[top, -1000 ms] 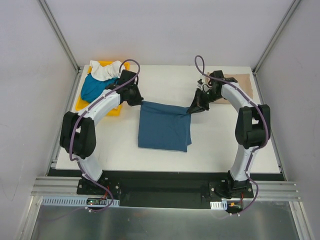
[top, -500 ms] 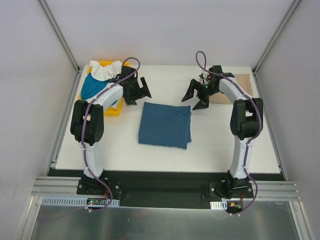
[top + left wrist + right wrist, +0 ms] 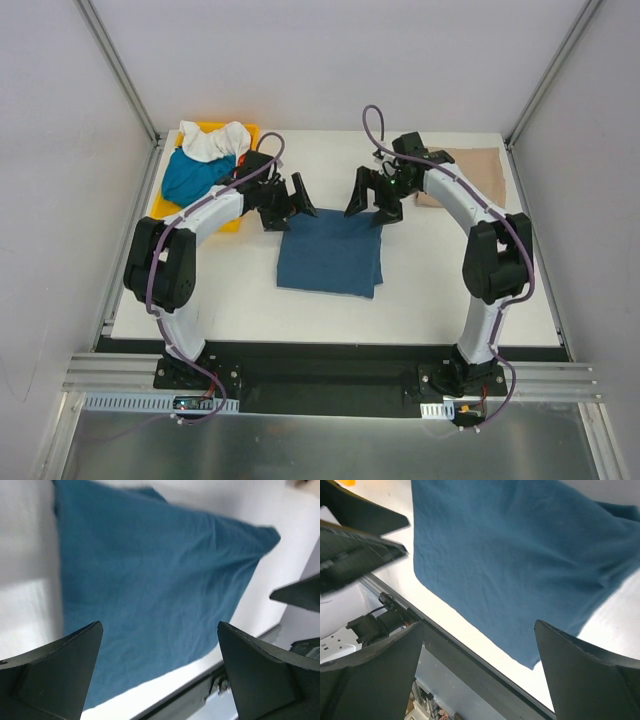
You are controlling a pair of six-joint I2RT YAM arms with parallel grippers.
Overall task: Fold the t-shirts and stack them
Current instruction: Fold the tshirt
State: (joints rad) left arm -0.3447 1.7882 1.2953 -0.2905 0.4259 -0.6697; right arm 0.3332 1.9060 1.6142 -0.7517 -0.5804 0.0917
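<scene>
A blue t-shirt (image 3: 330, 252), folded into a rough square, lies flat in the middle of the table; it also fills the left wrist view (image 3: 150, 585) and the right wrist view (image 3: 520, 560). My left gripper (image 3: 289, 206) hangs open over its far left corner, holding nothing (image 3: 160, 670). Just off the shirt's far right corner, my right gripper (image 3: 373, 203) is open and empty too (image 3: 480, 675). A beige-tan t-shirt (image 3: 478, 172) lies flat at the back right. Teal (image 3: 190, 176) and white (image 3: 210, 140) t-shirts sit bunched in the yellow tray (image 3: 168, 208).
The yellow tray stands at the table's back left corner, beside my left arm. The right arm's elbow reaches over the beige shirt's near edge. The table's black front rail (image 3: 470, 655) shows under the right gripper. Grey walls close in both sides.
Both grippers let go of the blue shirt's far corners and opened wide. They moved inward toward each other above the shirt's far edge. The shirt now lies flat.
</scene>
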